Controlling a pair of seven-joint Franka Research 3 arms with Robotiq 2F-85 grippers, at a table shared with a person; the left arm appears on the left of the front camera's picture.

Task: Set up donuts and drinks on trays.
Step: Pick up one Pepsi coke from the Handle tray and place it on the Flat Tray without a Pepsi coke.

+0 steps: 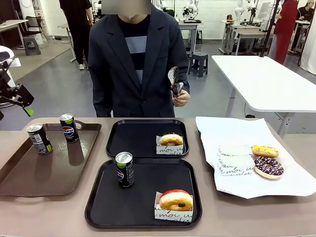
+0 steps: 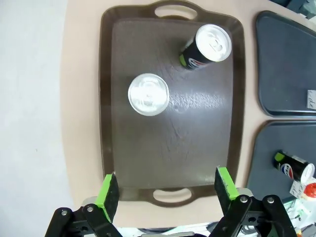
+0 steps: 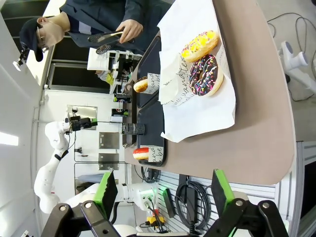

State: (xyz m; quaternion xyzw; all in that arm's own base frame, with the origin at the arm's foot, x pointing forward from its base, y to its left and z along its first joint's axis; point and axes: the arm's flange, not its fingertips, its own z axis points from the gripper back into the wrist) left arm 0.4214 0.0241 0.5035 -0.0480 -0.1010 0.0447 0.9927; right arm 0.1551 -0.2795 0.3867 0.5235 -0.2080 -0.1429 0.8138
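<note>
Two black trays lie mid-table. The far tray (image 1: 131,138) holds a chocolate-topped donut (image 1: 171,139) on paper. The near tray (image 1: 140,200) carries a Pepsi can (image 1: 124,169) and a red-iced donut (image 1: 176,199). A yellow donut (image 1: 264,151) and a dark sprinkled donut (image 1: 268,166) rest on white paper at the right. Two more cans (image 2: 148,94) (image 2: 207,47) stand on the brown tray (image 2: 173,143). My left gripper (image 2: 168,190) hovers open high over that tray's near handle. My right gripper (image 3: 163,190) is open off the table's right end, empty.
Across the table a person holds metal tongs (image 1: 174,81) at chest height. The white paper sheet (image 1: 232,133) covers the right part of the table. In the front view my left gripper (image 1: 22,101) hangs above the table's far left corner.
</note>
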